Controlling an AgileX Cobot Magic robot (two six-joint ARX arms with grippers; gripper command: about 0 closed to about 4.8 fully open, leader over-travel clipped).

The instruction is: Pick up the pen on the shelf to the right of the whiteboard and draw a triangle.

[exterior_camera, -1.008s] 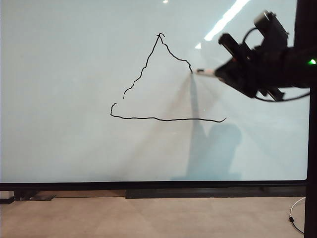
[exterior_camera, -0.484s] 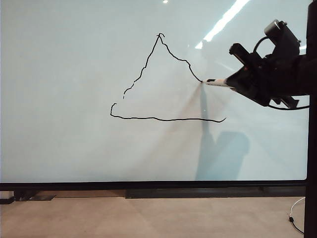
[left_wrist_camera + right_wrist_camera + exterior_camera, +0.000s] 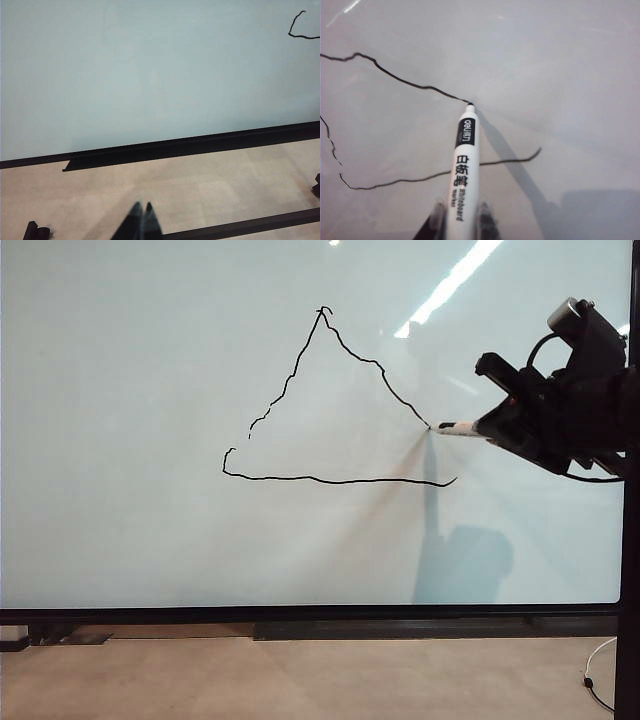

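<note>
My right gripper (image 3: 460, 212) is clamped on the pen (image 3: 463, 165), whose black tip touches the whiteboard (image 3: 120, 440) at the lower end of the triangle's (image 3: 330, 400) right side, just above the right end of the base line. In the exterior view I see that arm reaching in from the right edge. My left gripper (image 3: 138, 220) hangs low over the surface below the board's black frame, fingertips pressed together and holding nothing.

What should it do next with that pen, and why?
Probably keep the stroke going down and slightly right. The right gripper holds the pen with its tip at the line's end on the whiteboard, and the triangle's right side stops short of the base's right end.
</note>
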